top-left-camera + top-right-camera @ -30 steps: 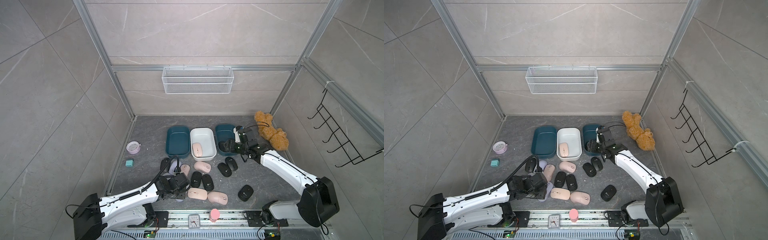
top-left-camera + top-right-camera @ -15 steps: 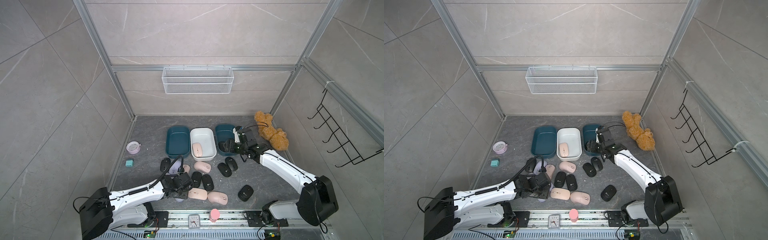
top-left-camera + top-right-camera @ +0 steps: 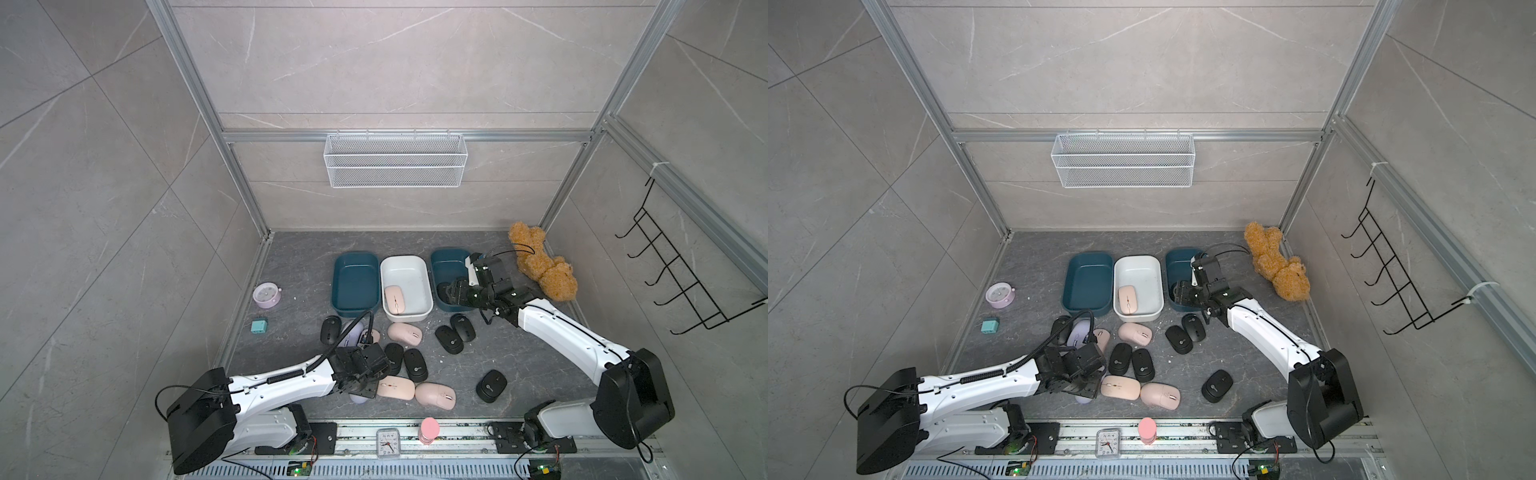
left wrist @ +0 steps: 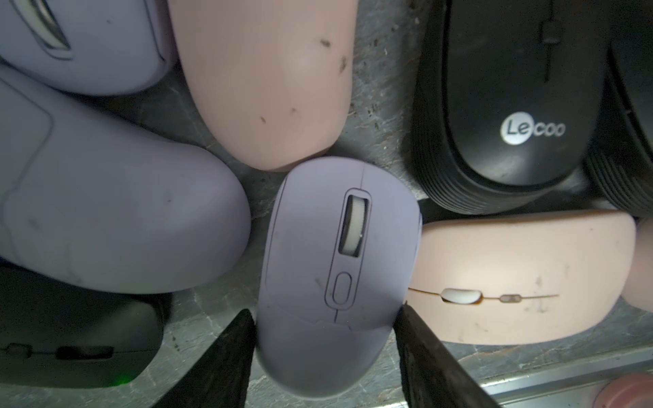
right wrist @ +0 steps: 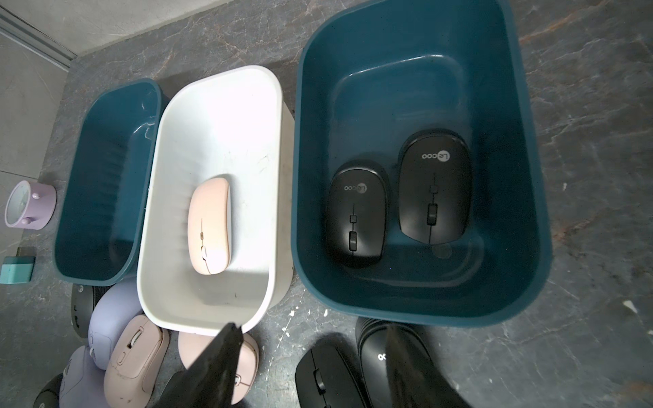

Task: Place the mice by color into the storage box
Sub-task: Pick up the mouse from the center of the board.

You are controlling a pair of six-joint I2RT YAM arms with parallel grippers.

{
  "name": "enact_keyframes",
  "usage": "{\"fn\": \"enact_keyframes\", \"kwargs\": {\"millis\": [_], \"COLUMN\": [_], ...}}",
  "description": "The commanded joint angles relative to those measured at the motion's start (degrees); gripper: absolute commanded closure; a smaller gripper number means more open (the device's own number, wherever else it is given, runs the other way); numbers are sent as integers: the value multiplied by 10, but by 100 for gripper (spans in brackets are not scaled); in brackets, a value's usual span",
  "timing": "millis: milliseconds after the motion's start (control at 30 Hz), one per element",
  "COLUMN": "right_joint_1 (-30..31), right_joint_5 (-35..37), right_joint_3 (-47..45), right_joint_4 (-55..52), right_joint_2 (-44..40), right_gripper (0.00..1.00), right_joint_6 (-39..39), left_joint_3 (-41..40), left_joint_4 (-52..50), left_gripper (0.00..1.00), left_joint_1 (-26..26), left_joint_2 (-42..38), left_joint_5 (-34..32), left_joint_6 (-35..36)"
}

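Grasp setup on lavender mouse (image 4: 335,268); right arm waiting at the right bin.
Bins are split by colour: two black mice (image 5: 355,222) in right bin (image 5: 501,141), one pink mouse (image 5: 211,226) in white bin (image 5: 169,212), and left bin (image 5: 106,159) is bare, so probably meant for lavender. Left gripper (image 4: 325,311) straddles the lavender mouse on the table (image 3: 291,266), fingers (image 4: 226,353) at its flanks, gap narrow. Can't tell if it's clamped yet. Right gripper (image 5: 312,326) hovers by the right bin's near rim, jaws partly apart, holding nothing.
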Motion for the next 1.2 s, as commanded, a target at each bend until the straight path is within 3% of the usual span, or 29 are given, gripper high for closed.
{"fn": "enact_keyframes", "kwargs": {"millis": [0, 700, 933, 1167], "right_joint_1": [1, 1, 1, 2], "right_joint_5": [-4, -5, -3, -4], "right_joint_3": [1, 8, 9, 11], "right_joint_4": [6, 0, -4, -6], "right_joint_2": [5, 7, -3, -8], "right_gripper": [33, 33, 34, 34], "right_joint_6": [8, 13, 12, 13], "left_joint_3": [0, 9, 16, 66], "left_joint_4": [37, 62, 15, -60], "left_gripper": [36, 35, 50, 53], "left_joint_1": [-2, -2, -2, -2], "left_joint_2": [29, 87, 32, -25], "left_joint_5": [21, 34, -23, -87], "left_joint_6": [18, 29, -16, -38]}}
